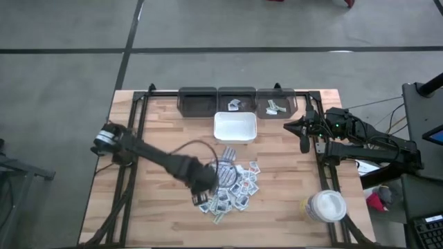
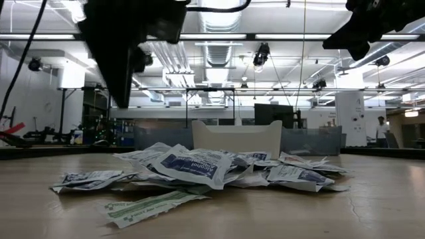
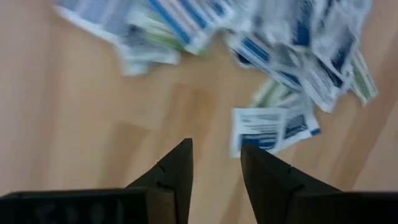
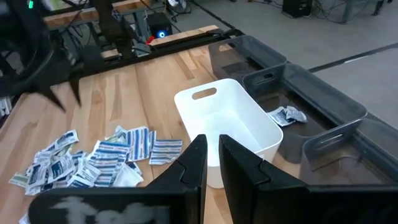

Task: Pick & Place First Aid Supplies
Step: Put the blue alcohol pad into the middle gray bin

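Note:
The first aid supplies [image 1: 235,185] lie in a loose heap of small flat packets with blue, red and greenish print on the near middle of the table; the low view shows the heap [image 2: 212,169] resting on the wood. My left gripper [image 1: 204,199] hovers over the heap's near-left edge, open and empty [image 3: 216,148], with one blue-printed packet [image 3: 273,127] just beyond its fingertips. My right gripper [image 1: 300,133] waits shut [image 4: 211,142] above the table, right of the white tray [image 1: 235,128].
Three dark bins [image 1: 237,101] line the far edge; the middle bin holds a packet [image 1: 234,105] and the right bin holds a few [image 1: 275,106]. A round white-lidded jar [image 1: 325,206] stands at the near right. Bare wood lies left of the heap.

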Tool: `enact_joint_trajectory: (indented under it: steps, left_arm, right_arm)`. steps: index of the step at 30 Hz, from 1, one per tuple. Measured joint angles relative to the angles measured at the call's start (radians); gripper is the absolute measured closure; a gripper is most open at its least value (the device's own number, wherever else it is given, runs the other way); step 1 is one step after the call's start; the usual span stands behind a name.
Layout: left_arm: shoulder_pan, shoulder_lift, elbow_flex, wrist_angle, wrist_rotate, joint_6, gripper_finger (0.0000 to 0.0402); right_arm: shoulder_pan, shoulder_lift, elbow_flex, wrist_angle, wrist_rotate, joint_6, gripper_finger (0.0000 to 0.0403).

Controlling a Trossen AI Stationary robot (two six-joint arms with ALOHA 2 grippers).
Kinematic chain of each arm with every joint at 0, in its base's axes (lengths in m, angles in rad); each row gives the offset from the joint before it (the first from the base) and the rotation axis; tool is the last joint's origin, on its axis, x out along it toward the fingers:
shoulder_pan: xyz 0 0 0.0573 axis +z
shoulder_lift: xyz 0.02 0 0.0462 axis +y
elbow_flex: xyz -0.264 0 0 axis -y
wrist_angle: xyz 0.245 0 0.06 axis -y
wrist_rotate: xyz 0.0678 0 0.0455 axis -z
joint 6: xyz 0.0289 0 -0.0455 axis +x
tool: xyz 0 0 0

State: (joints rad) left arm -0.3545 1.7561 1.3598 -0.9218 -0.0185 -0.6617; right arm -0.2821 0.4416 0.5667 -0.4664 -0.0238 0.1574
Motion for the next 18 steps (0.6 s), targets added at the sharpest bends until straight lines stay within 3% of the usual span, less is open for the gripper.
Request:
enact_joint_trajectory:
  steps: [5, 10, 18]
  left_arm:
    - [-0.048, 0.0, -0.125, 0.164, 0.003, -0.126, 0.0273]
    - [-0.054, 0.0, -0.195, 0.186, 0.003, -0.214, 0.0273]
    - [-0.057, 0.0, -0.219, 0.223, 0.007, -0.179, 0.0273]
  right_arm:
    - [0.0, 0.0, 0.0, 0.0, 0.0, 0.0, 0.0364]
    - [0.0, 0.0, 0.0, 0.0, 0.0, 0.0, 0.0364]
    - [0.0, 0.0, 0.0, 0.0, 0.0, 0.0, 0.0364]
